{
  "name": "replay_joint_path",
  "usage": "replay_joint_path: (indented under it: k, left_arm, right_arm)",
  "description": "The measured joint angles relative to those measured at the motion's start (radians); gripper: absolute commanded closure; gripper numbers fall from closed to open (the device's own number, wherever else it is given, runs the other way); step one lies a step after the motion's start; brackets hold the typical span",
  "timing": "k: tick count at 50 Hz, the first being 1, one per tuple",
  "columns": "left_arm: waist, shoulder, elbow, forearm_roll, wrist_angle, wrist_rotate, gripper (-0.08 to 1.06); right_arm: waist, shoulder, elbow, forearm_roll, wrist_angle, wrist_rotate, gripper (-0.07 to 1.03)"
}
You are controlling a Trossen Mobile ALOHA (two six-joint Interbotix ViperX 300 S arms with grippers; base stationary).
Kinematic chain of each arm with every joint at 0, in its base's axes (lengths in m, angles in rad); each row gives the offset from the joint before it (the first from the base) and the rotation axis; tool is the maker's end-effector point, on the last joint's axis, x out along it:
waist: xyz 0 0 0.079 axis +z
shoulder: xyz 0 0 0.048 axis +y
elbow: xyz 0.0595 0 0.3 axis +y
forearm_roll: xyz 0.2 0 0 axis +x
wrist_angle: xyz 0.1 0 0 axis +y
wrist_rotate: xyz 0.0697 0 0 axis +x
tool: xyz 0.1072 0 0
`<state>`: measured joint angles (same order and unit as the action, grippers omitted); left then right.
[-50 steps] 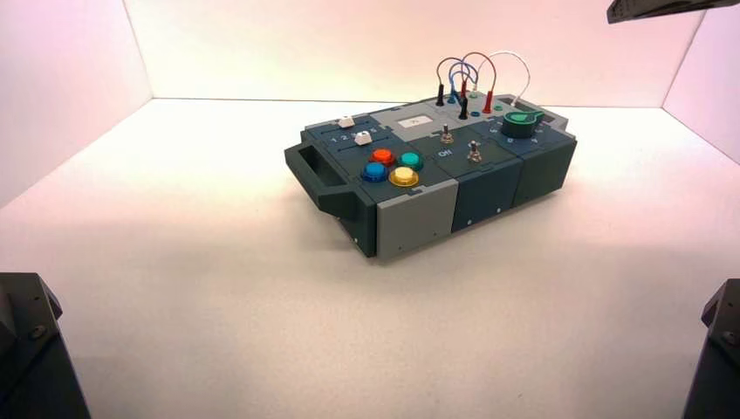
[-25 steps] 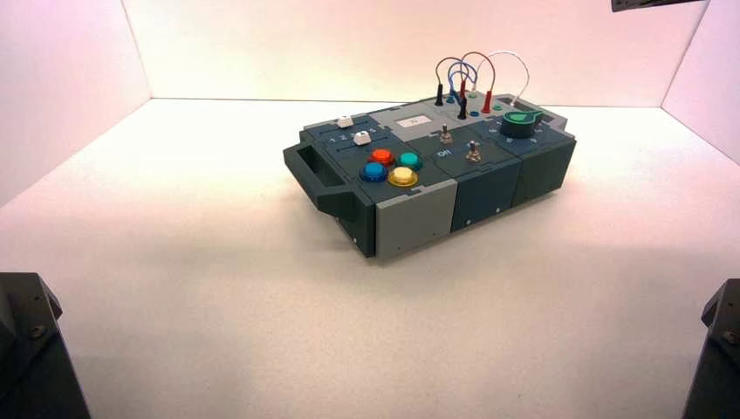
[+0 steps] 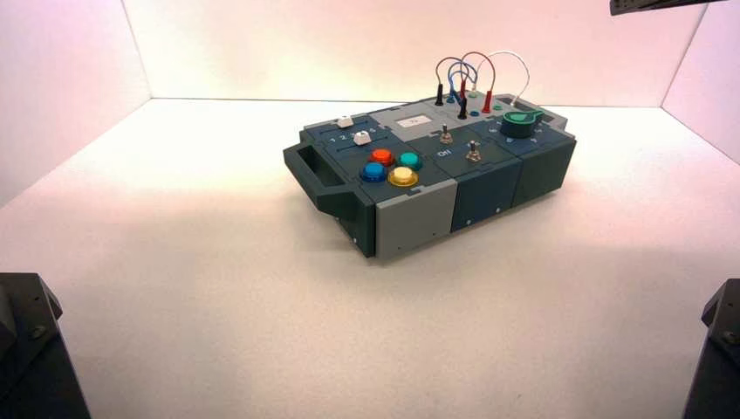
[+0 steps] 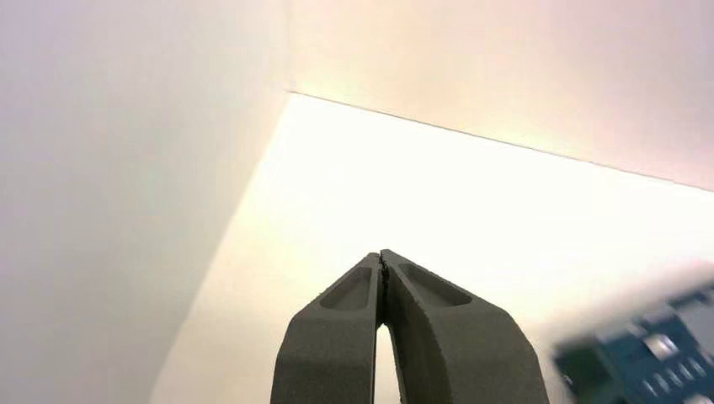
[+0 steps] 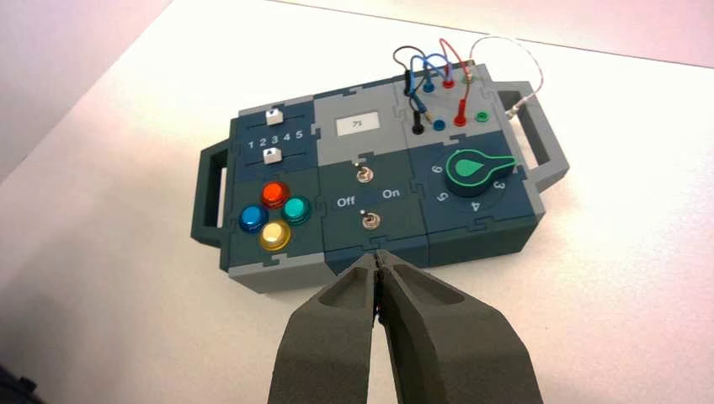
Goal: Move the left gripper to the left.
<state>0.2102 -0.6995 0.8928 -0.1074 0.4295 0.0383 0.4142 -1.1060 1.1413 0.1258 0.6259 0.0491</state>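
Note:
My left gripper (image 4: pixel 383 255) is shut and empty, its fingertips touching. It hangs in the air facing the far left corner of the white walls, and the box (image 4: pixel 648 353) shows blurred at one edge of its view. In the high view only a black wedge-like part of the right gripper (image 3: pixel 656 5) shows, at the top right edge. My right gripper (image 5: pixel 376 255) is shut and empty, raised in front of the box (image 5: pixel 471 240), with its tips over the box's near edge below the two toggle switches (image 5: pixel 364 175).
The box (image 3: pixel 419 218) stands turned on the white floor, right of centre. It bears four coloured buttons (image 5: pixel 274 214), two white sliders (image 5: pixel 272 155), a green knob (image 5: pixel 473 167) and looped wires (image 5: pixel 455 63). Black arm bases sit at the bottom left (image 3: pixel 30 349) and bottom right (image 3: pixel 720 349).
The black wedge at the top right edge of the high view has come down slightly, so a little more of it shows than one second ago. The box and arm bases have not moved.

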Motion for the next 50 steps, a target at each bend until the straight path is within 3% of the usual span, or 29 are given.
replay_joint_path:
  k: [9,21,50]
  left_arm:
    - [0.072,0.081,-0.083,0.000,0.000,0.002,1.01]
    - [0.098,0.161,-0.150,0.000,0.000,0.003,1.01]
    - [0.112,0.141,-0.124,0.000,-0.002,0.003,1.01]
  right_arm:
    - [0.035,0.011,0.002,-0.002,0.000,0.000,0.98]
    - [0.051,0.038,0.002,0.000,0.002,0.000,0.98]
    - [0.051,0.051,0.000,0.000,0.006,0.000,0.98]
